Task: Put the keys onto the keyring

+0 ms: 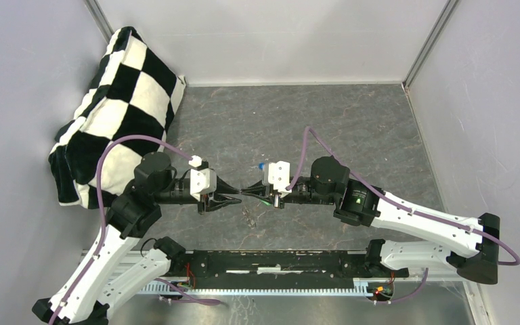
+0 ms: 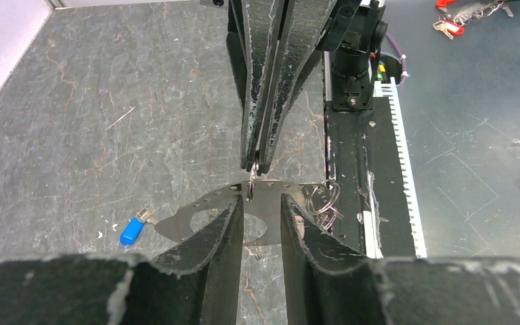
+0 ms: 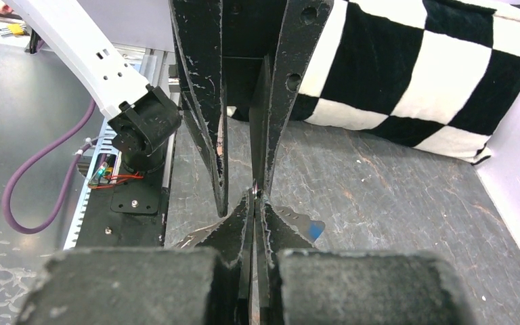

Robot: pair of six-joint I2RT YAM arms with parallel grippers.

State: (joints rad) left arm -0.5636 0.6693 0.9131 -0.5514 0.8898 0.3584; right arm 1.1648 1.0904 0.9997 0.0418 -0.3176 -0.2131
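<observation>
LEFT ARM: raised, reaching right, left claw spread | RIGHT ARM: raised, reaching left, right claw pressed together, tip to tip | blue key on worktop

From my feed I see a grey, marbled stone-look tabletop, boxed in by plain pale lilac wall panels with aluminium corner posts. A black-and-white chequered fabric cushion leans in the far-left corner. The light is even.
</observation>
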